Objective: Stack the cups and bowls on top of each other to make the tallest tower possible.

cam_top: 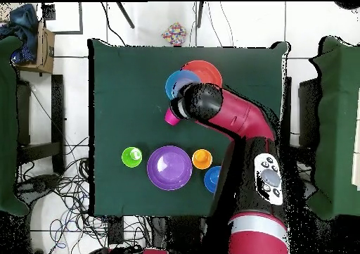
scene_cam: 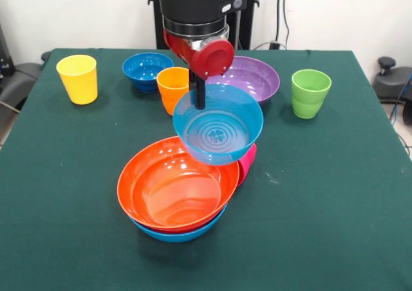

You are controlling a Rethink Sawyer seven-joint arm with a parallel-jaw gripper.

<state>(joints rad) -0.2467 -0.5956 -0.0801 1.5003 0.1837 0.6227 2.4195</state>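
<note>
My gripper (scene_cam: 200, 101) pinches the small light-blue bowl (scene_cam: 218, 125) by its far rim, tilted above the tower (scene_cam: 177, 191) of large orange over light-blue bowls. Light, stiff, slippery plastic; I'd keep rim grips, as it may swing.

The arm (scene_cam: 199, 20) holds a light-blue bowl (scene_cam: 217, 125) tilted above an orange bowl (scene_cam: 177, 191) nested in a blue one (scene_cam: 180, 234); something pink (scene_cam: 247, 163), perhaps a cup, sits behind
</note>
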